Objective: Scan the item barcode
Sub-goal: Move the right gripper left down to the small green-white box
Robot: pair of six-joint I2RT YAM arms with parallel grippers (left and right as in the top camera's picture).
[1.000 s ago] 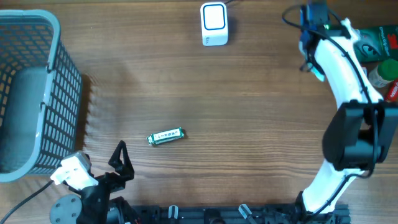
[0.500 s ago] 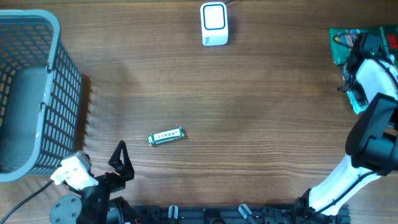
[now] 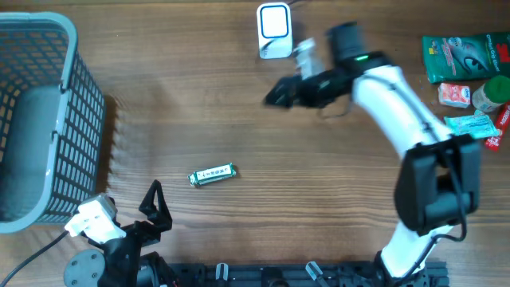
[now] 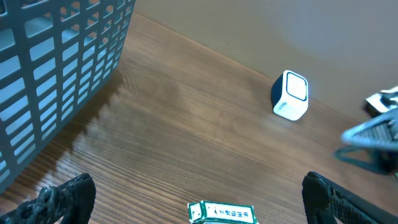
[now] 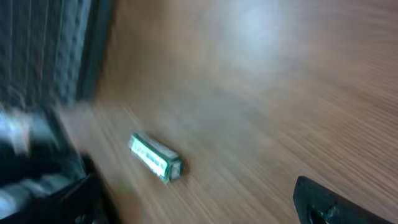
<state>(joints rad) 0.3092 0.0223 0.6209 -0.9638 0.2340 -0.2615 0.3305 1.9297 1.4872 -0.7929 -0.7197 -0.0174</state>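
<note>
The item, a small green-and-white pack (image 3: 212, 174), lies flat on the wooden table, left of the middle. The white scanner (image 3: 274, 30) stands at the far edge. My left gripper (image 3: 155, 209) waits open near the front edge, just short of the pack (image 4: 222, 213), which shows between its fingers (image 4: 62, 198). My right gripper (image 3: 280, 94) hovers open and empty below the scanner, well away from the pack. Its blurred wrist view shows the pack (image 5: 155, 158) ahead and apart from the open gripper (image 5: 199, 199). The scanner (image 4: 290, 95) also shows in the left wrist view.
A grey mesh basket (image 3: 80, 119) fills the left side. At the right edge lie a green packet (image 3: 458, 54), a red-and-white pack (image 3: 454, 94), a teal pack (image 3: 470, 125) and a green-capped bottle (image 3: 490, 94).
My right arm has swung from the pile at the far right to the middle, below the scanner. A teal pack now lies uncovered by that pile. The left arm and the item have not moved.
</note>
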